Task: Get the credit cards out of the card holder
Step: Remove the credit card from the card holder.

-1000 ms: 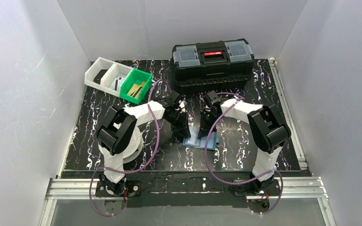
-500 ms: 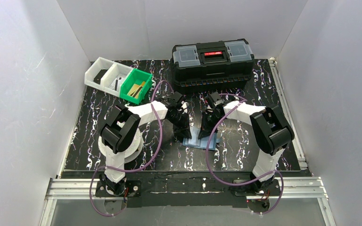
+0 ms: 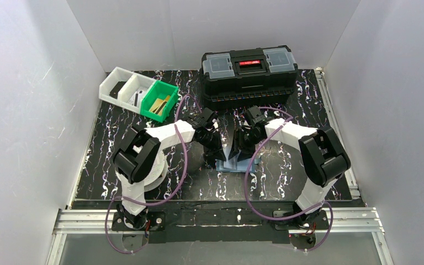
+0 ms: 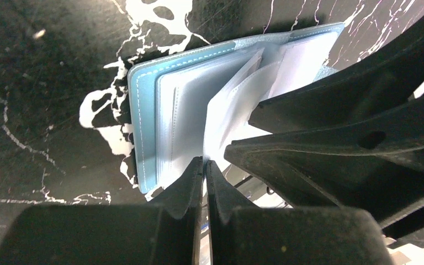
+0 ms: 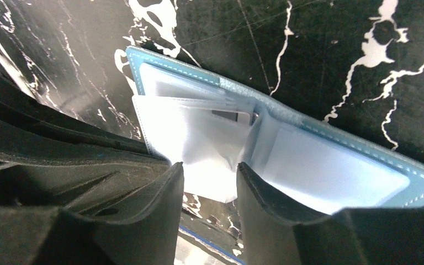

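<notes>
The blue card holder (image 3: 244, 168) lies open on the black marbled table, its pale blue inside and clear sleeves (image 4: 237, 105) fanned upward. My left gripper (image 4: 204, 164) is shut, pinching the edge of one raised sleeve; from above it (image 3: 216, 154) sits at the holder's left side. My right gripper (image 5: 210, 168) stands open over the holder (image 5: 364, 160), a loose sleeve (image 5: 199, 138) hanging between its fingers untouched. It (image 3: 242, 150) faces the left gripper closely. The credit cards are hidden; only a small grey edge (image 5: 229, 115) shows inside a sleeve.
A large black toolbox (image 3: 248, 74) stands at the back. A green bin (image 3: 160, 100) holding tan flat pieces and a white divided tray (image 3: 122, 85) stand back left. White walls enclose the table. The right arm's finger (image 4: 337, 138) crowds the left wrist view.
The right gripper has opened and let go of the sleeve. The left gripper has closed on a sleeve. Both grippers remain close together over the holder.
</notes>
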`<state>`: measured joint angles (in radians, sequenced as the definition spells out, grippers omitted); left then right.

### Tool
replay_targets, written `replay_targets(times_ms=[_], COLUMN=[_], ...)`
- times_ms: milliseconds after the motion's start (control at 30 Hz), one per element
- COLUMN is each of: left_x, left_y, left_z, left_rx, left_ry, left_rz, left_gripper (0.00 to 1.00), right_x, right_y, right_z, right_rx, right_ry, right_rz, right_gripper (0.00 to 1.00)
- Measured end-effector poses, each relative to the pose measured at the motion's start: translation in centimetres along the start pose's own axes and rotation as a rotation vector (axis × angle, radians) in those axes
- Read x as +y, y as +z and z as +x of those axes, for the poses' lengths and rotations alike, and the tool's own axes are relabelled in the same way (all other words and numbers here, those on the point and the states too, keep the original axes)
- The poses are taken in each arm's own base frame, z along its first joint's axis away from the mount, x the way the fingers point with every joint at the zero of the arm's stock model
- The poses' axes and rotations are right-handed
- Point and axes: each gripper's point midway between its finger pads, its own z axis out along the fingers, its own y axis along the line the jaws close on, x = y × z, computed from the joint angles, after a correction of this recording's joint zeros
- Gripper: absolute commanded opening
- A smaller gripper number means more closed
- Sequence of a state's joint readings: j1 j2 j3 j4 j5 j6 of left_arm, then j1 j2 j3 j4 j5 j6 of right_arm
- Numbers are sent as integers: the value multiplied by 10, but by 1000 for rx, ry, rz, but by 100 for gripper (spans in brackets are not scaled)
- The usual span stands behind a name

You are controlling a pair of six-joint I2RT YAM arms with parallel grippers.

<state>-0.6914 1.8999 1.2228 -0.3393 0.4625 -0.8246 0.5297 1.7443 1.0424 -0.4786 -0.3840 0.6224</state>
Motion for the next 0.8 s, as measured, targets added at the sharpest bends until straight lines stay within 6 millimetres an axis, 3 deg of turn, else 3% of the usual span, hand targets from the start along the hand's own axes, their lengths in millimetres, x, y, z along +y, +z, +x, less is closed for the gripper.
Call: replay_targets(times_ms=[267, 433, 633, 800], left_x=[-1, 10, 14, 15], left_y=[-34, -35, -32, -28], left_z=[-6, -4, 1, 5], left_rx=[-123, -124, -109, -95], left_ry=[26, 27, 42, 56], left_rz=[-66, -121, -143, -156], left_gripper=[0, 0, 0, 0], right_x=[12, 16, 22, 30], right_y=[-12, -13, -14, -13], right_z=[-3, -3, -3, -11], right_rx=[-19, -13, -8, -37], right_ry=[-18, -19, -11, 11], right_rz=[-28, -44, -75, -102], right_gripper=[63, 66, 83, 86])
